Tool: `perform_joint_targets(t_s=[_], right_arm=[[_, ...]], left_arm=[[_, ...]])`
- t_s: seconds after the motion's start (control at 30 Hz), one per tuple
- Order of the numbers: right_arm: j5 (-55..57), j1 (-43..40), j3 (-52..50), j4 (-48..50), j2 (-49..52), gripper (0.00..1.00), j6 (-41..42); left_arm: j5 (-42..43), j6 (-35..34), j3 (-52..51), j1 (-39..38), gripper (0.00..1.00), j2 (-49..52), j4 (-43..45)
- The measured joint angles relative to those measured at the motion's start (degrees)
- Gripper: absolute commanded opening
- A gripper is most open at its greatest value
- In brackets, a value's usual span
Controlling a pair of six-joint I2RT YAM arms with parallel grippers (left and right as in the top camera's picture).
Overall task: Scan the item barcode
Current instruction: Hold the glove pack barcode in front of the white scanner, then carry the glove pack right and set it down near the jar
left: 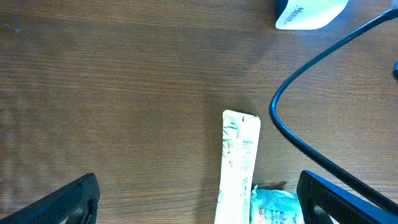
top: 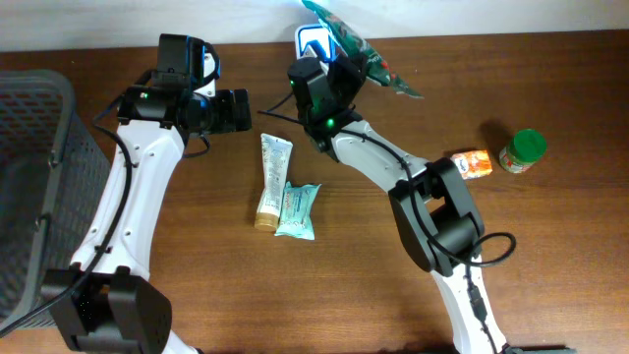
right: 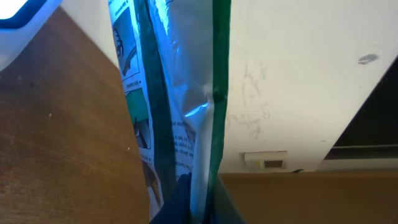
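A glossy green packet (top: 376,61) with printed text panels is held up on edge, tilted, its creased face (right: 163,93) washed in blue light. Just beside it, a white barcode scanner (top: 308,40) glows blue at the counter's (top: 393,246) far edge.

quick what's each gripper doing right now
Left gripper: open, holding nothing.
Right gripper: shut on the green printed plastic packet.
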Motion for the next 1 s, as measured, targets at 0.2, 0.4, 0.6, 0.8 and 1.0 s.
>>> perform_joint_targets(t_s=[0.2,0.4,0.6,0.8,1.0], right_arm=[[-3.9,-0.3,0.3,-10.0,-4.4,0.04,9.1],[-11.6,-3.7,0.4,-24.6,-7.3,0.04,24.1],[-27.2,-11.1,0.5,-40.9,-16.1,0.04,43.3],[-44.0,-17.5,0.6,-52.1,-19.1,0.04,58.0],[-49.7,-19.2,0.5,-57.4,-19.1,0.04,63.7]], left_arm=[[0.0,0.0,0.0,0.0,0.99,0.0,0.0],[0.0,0.0,0.0,0.0,0.99,0.0,0.0],[0.0,0.0,0.0,0.0,0.99,0.0,0.0],[0.0,0.0,0.0,4.3,0.99,0.0,0.0],[0.0,0.0,0.0,11.1,0.99,0.0,0.0]])
